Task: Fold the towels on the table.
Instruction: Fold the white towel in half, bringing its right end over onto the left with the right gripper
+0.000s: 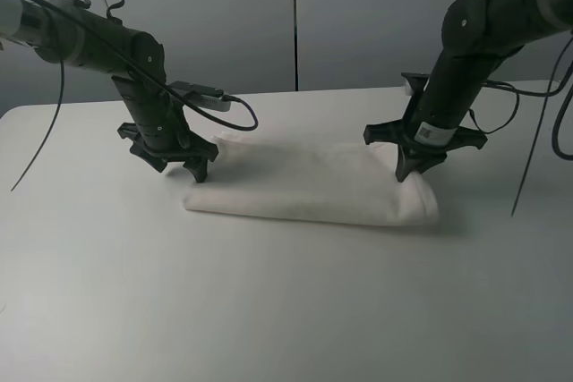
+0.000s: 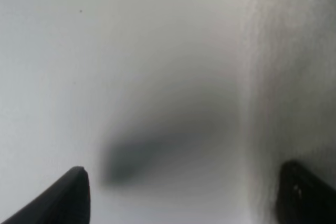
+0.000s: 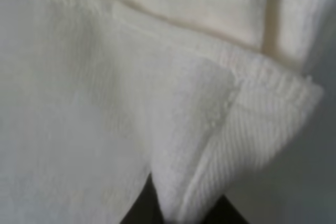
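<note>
One broad white table [image 1: 269, 310] is taking up about the lower two thirds of the high view. It is carrying a single cream towel [image 1: 309, 190], which is lying folded into a long, thick strip across the middle, a little toward the far edge. My left arm [image 1: 107, 46] and my right arm [image 1: 474, 51] are reaching down from either side, one to each end of that strip.

My right claw [image 1: 405, 174] is lifting the right end, its jaws drawn together and pinching a raised fold of the towel. In the right wrist view the terry is bunching up between my two dark fingertips [image 3: 139, 211], and the ribbed border band [image 3: 262, 124] is running just beside the pinched fold.

My left claw [image 1: 183, 165] is hanging low at the left end, jaws spread wide and gripping nothing. In the left wrist view one finger [image 2: 68, 198] is sitting over bare table, while the other finger [image 2: 304, 198] is sitting by the blurred edge of the towel. Whether either tip is touching the surface I cannot tell.
</note>
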Tool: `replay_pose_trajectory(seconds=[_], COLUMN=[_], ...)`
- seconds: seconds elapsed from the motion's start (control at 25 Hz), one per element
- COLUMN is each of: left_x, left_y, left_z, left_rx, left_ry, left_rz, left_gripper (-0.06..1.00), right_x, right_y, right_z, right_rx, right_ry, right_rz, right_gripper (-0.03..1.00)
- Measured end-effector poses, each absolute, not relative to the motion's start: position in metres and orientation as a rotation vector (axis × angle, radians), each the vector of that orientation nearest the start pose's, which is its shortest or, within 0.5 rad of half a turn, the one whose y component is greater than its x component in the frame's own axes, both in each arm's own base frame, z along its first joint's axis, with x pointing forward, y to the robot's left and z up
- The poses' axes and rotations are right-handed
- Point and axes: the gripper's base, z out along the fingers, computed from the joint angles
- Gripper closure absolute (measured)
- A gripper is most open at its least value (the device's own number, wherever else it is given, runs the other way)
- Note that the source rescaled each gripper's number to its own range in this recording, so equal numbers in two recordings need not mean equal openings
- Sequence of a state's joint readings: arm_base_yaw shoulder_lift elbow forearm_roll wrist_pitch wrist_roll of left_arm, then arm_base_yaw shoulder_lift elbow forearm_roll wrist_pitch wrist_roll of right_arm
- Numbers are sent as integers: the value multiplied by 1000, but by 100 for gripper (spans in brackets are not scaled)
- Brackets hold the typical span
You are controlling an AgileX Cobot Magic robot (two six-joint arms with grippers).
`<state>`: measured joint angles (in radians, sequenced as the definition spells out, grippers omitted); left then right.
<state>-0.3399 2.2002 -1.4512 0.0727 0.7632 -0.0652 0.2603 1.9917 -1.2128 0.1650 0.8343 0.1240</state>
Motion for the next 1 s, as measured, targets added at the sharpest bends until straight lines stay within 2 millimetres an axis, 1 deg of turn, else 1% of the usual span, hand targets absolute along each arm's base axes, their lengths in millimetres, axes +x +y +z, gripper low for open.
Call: replay_pose_trajectory(seconds=[0.16, 0.32, 0.48, 0.72, 0.76, 0.88, 1.0], left_x=[399, 399, 399, 399, 399, 399, 399], left_y=[-136, -136, -136, -136, -136, -136, -136], left_z=[102, 102, 102, 102, 102, 102, 102], left_rx=[483, 485, 485, 483, 483, 486, 484], left_ry=[2950, 2952, 2952, 2956, 2956, 2955, 2956], left_rz=[38, 40, 40, 42, 42, 42, 40], left_gripper=[-1, -1, -1, -1, -1, -1, -1], right_x=[344, 341, 338, 341, 341, 343, 340], right_y=[110, 117, 126, 145, 147, 151, 160], right_z=[152, 172, 191, 204, 206, 210, 211], right_rx=[-62, -45, -40, -3, -1, 17, -13], right_ry=[3074, 3016, 2949, 2812, 2790, 2741, 2730], right_rz=[336, 476, 656, 1016, 1056, 1137, 1155], right_gripper=[96, 96, 96, 96, 96, 96, 96])
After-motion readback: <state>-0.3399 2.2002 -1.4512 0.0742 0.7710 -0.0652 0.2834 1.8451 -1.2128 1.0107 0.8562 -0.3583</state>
